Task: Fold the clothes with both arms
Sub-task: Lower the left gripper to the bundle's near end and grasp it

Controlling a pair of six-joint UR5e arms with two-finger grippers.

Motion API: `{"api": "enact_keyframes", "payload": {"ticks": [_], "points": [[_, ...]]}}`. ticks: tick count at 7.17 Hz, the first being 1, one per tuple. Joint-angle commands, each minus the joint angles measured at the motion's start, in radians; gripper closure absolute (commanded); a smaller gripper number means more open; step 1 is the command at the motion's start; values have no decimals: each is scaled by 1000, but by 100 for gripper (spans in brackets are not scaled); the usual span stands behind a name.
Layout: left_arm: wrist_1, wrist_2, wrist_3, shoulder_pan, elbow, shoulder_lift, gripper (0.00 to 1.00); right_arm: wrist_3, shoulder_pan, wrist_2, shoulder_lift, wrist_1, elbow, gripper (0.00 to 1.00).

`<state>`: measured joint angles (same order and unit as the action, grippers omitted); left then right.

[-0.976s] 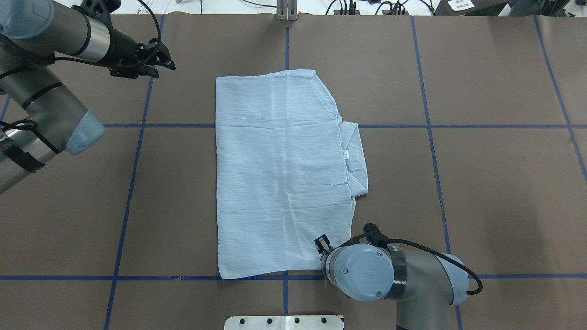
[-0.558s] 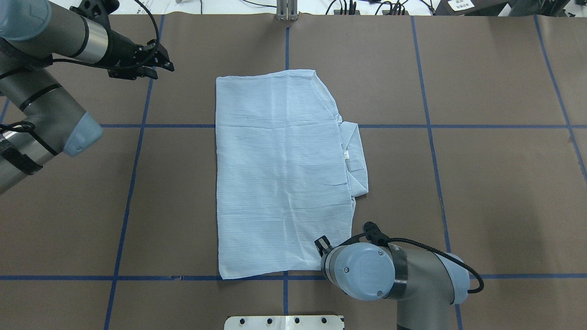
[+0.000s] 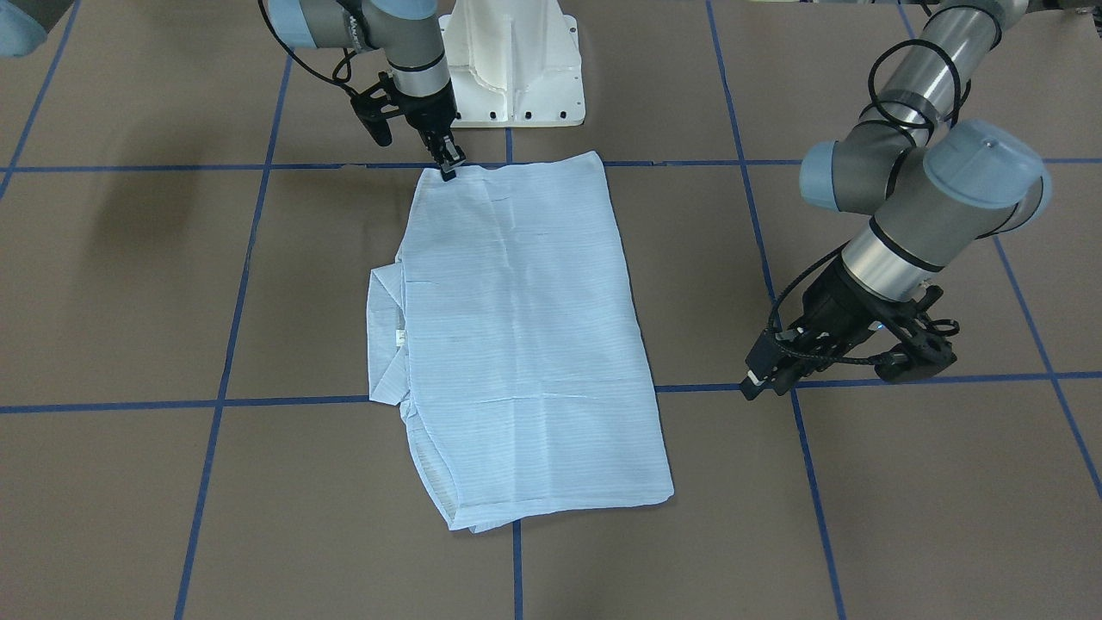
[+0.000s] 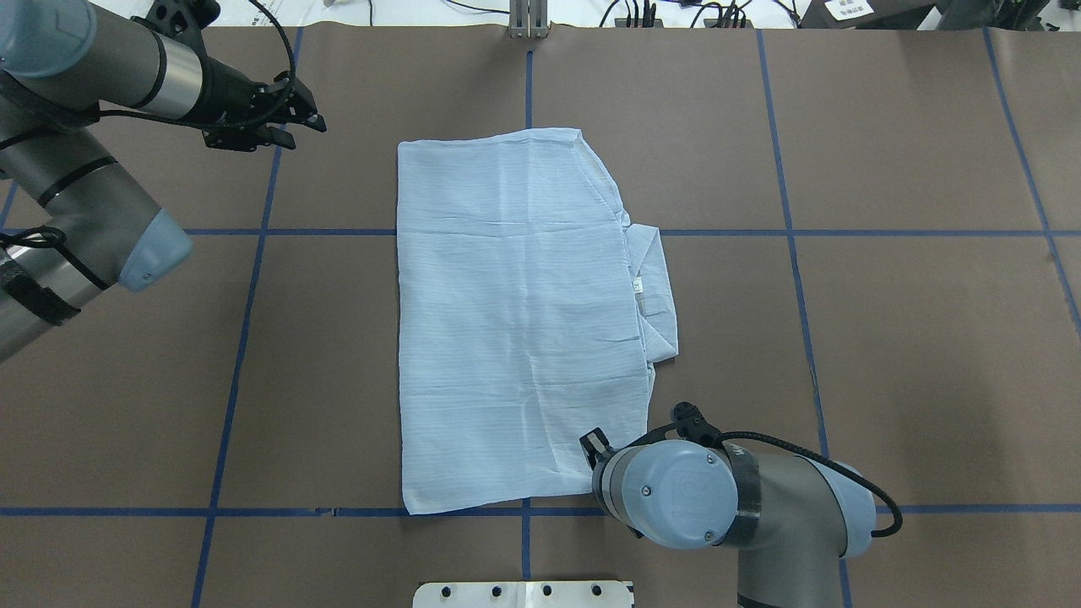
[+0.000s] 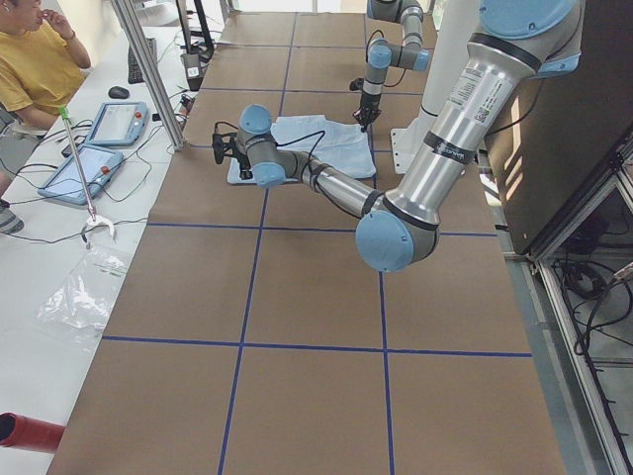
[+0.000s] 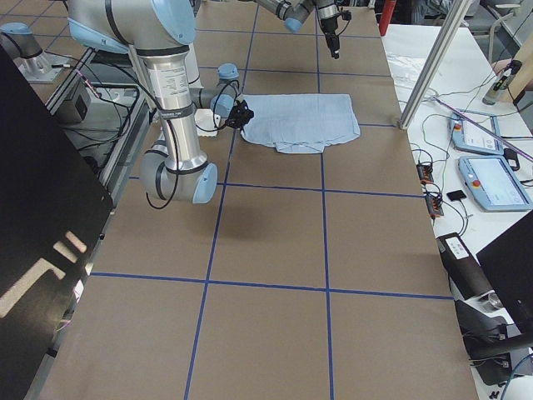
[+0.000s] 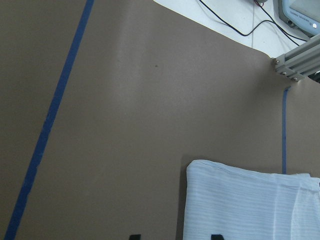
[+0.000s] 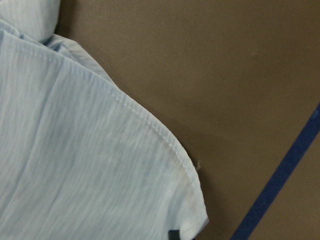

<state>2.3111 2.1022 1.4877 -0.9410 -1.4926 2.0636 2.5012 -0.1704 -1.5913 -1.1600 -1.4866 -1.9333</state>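
Blue pinstriped shirt (image 4: 515, 321) lying folded flat mid-table (image 4: 887, 338), collar (image 4: 654, 279) poking out one side. Right gripper (image 3: 448, 168) hiding under own wrist overhead, fingers pinching together on shirt's robot-side corner. Left gripper (image 4: 314, 118) hovering beside shirt, fingers apart.

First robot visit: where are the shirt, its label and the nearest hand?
shirt (image 4: 515, 321), overhead view, middle of cloth.
label (image 4: 639, 287), overhead view, its white face.
right hand (image 3: 448, 170), front-facing view, between fingertips.

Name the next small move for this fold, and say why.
Probably move the left hand toward the other near corner of the shirt: it hangs open over the table, clear of the cloth, while the right hand sits at the shirt's near corner.
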Motion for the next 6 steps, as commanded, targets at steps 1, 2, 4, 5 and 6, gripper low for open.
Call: {"api": "enact_keyframes", "payload": {"ticks": [1, 2, 4, 5, 6], "points": [[-4, -84, 301, 161, -190, -89, 43, 1, -3, -4, -6, -6, -29, 100], [-62, -172, 391, 268, -315, -162, 43, 2, -3, 0, -12, -14, -30, 100], [-243, -417, 629, 532, -466, -203, 40, -1, 5, -1, -13, -27, -27, 100], [-298, -486, 737, 621, -488, -203, 40, -1, 5, -1, -15, -27, -27, 100], [-337, -537, 803, 698, -492, -204, 40, -1, 6, -3, -12, -27, -27, 100]]}}
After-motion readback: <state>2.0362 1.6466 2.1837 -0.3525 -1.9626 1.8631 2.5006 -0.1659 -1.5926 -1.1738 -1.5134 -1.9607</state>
